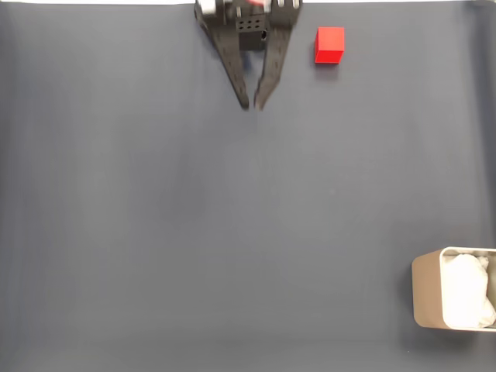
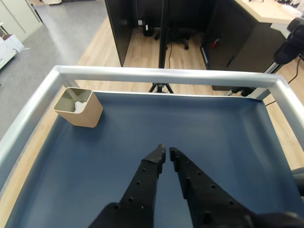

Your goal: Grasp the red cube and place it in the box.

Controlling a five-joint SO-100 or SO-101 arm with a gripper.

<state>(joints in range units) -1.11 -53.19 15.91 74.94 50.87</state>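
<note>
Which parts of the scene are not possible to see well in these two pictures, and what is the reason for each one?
- Box, fixed view: its right side is cut off by the picture's edge.
- Inside of the box, wrist view: mostly hidden by its own walls; the white padding is too small to judge.
- End effector, fixed view: its upper part is cut off by the top edge.
- Red cube, fixed view: its underside is hidden.

Seen in the fixed view, with the end effector as landmark: red cube just to its right, on the counter, near the top edge; box well apart, far below and to the right, at the counter's lower right corner. In the wrist view, box ahead and left of the end effector.
</note>
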